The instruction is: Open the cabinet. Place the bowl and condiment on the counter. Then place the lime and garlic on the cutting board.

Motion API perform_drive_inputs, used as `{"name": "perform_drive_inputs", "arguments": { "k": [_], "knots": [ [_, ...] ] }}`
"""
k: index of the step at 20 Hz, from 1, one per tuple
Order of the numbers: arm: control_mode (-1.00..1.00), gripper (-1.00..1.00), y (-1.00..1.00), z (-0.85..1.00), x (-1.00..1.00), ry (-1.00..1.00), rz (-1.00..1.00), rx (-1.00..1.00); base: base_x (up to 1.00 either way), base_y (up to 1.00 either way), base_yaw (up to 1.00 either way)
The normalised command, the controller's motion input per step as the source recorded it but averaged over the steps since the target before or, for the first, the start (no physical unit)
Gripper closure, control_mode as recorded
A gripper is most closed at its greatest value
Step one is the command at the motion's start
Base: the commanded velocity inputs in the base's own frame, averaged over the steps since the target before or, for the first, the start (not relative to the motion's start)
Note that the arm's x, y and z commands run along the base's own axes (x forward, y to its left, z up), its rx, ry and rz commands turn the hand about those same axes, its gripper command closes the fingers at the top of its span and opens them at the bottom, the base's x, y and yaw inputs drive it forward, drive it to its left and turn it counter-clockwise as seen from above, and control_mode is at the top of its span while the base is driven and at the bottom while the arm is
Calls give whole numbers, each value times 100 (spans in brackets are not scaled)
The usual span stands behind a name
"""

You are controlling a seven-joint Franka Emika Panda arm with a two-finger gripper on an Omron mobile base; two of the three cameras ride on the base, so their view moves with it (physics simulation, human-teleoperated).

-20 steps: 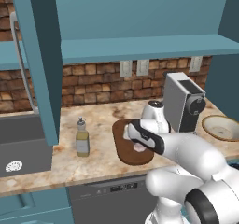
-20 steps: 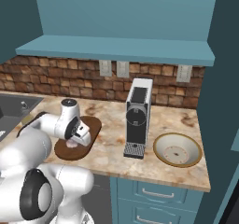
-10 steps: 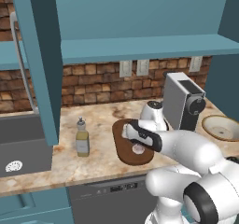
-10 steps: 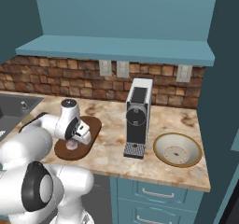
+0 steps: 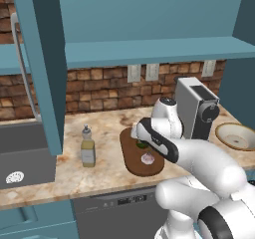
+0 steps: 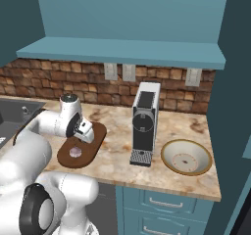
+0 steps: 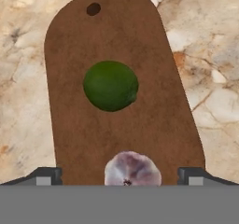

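The dark brown cutting board (image 7: 121, 41) lies on the marbled counter (image 5: 107, 171). On it rest the green lime (image 7: 111, 86) and, nearer my hand, the pale purple-streaked garlic (image 7: 132, 170). My gripper (image 7: 120, 175) hovers just above the garlic, open, its fingertips (image 7: 46, 175) wide apart and touching nothing. The condiment (image 5: 87, 147) stands upright on the counter left of the board (image 5: 130, 156). At the far right of the counter sits the bowl (image 6: 186, 156). The cabinet door (image 5: 45, 59) stands open at the left.
A silver coffee machine (image 6: 144, 124) stands between the board (image 6: 93, 138) and the bowl. A grey sink (image 5: 22, 156) lies at the left under the open door. A teal shelf (image 6: 122, 50) and a brick backsplash (image 6: 44, 80) run behind the counter.
The gripper's fingers have spread wide and let go of the garlic, which now lies on the board. The hand has lifted slightly.
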Motion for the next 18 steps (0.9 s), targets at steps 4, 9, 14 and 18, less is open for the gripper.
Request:
{"name": "perform_drive_inputs", "arguments": {
  "k": [4, 9, 14, 18],
  "knots": [
    [-100, -100, 0, 53, -12, 0, 0, 0, 0, 0, 0],
    [-100, -100, 0, 41, -20, 0, 0, 0, 0, 0, 0],
    [-100, -100, 0, 27, -31, -2, 0, 0, 0, 0, 0],
    [-100, -100, 0, 21, -42, -6, 0, 0, 0, 0, 0]
  ]
}}
